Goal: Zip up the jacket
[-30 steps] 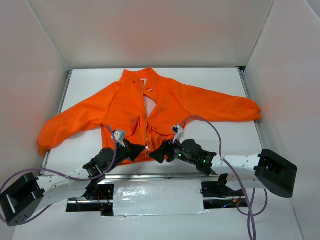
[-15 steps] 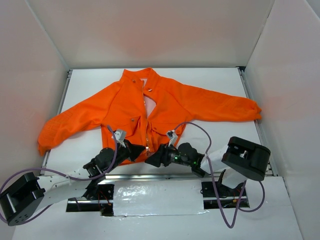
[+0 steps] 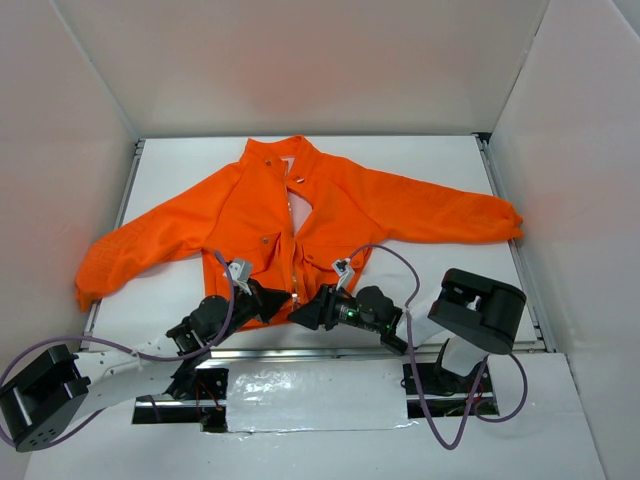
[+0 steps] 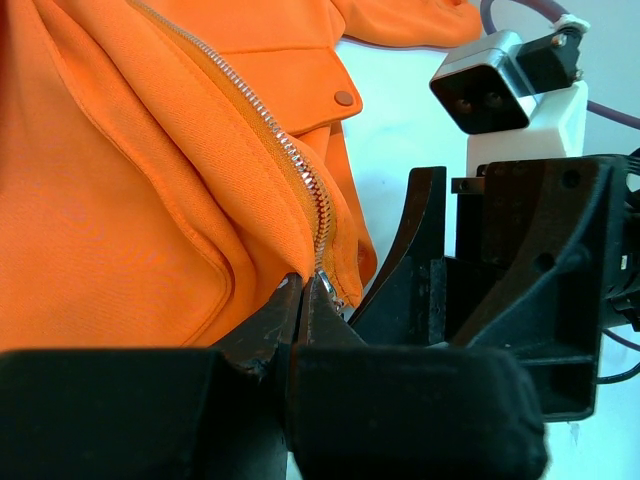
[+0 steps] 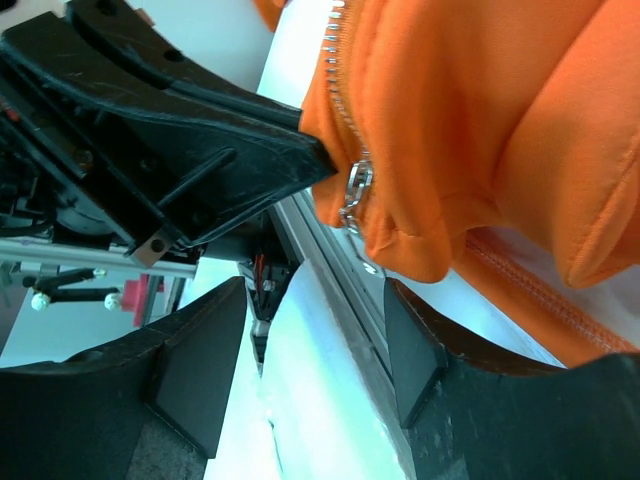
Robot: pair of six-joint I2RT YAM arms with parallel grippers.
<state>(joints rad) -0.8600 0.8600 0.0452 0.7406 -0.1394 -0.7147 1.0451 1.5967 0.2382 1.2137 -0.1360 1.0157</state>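
Closing on the zipper pull seems to be the step in hand. The bright orange fabric jacket (image 3: 300, 215) lies spread on the white worktop (image 3: 430, 170) with the collar away from the arms and the hem at the near edge. Its front is parted at the chest, where a pale lining shows. The left hand (image 4: 300, 300) is clamped on the hem cloth at the bottom end of the line of metal zipper teeth (image 4: 285, 155), so it anchors the fabric. The right hand (image 5: 315, 340) has its fingers apart and holds nothing. The small metal zipper pull (image 5: 355, 190) hangs just ahead of the gap between them. The next move probably calls for closing exactly on this thin pull. After that it should be drawn along the teeth toward the collar, while the left hand holds the hem tight so that the cloth does not bunch.
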